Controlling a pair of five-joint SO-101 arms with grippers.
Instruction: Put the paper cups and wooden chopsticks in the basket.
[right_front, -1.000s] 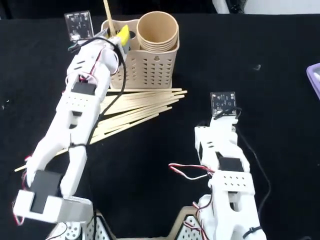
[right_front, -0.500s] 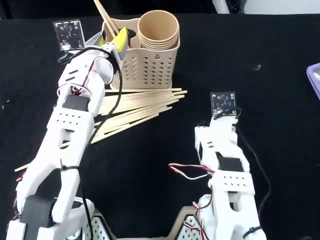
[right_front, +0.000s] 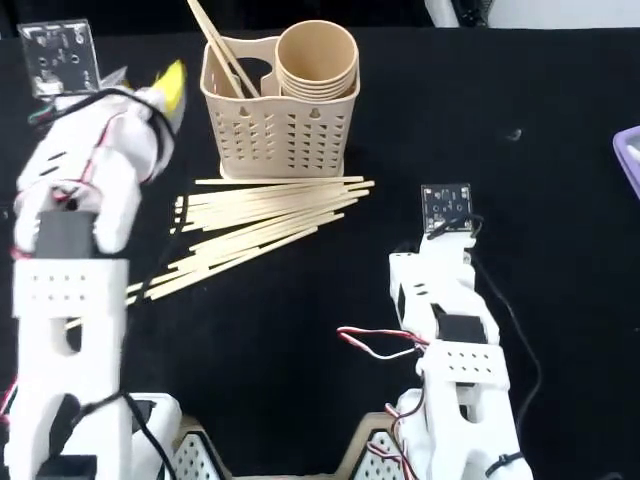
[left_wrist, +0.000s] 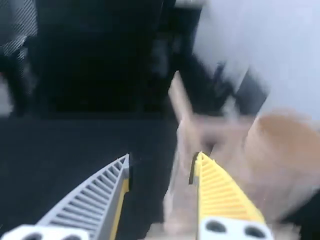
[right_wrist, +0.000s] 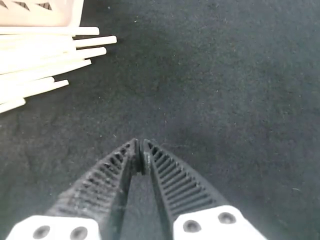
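A beige perforated basket (right_front: 285, 130) stands at the back of the black table, with stacked paper cups (right_front: 316, 60) in its right half and a couple of wooden chopsticks (right_front: 222, 55) leaning in its left half. Several loose chopsticks (right_front: 260, 220) lie fanned in front of it. My left gripper (right_front: 165, 85) hangs open and empty to the left of the basket; in its wrist view the gripper (left_wrist: 160, 172) faces the blurred basket (left_wrist: 220, 150). My right gripper (right_wrist: 139, 150) is shut, low over bare table right of the chopstick tips (right_wrist: 45, 55).
A purple object (right_front: 630, 155) shows at the table's right edge. The right arm (right_front: 450, 330) rests at the front right, its wrist camera board beside the chopstick pile's right end.
My left gripper has let go of a chopstick, which now leans in the basket, and the arm has swung left away from the basket. The right arm has not moved.
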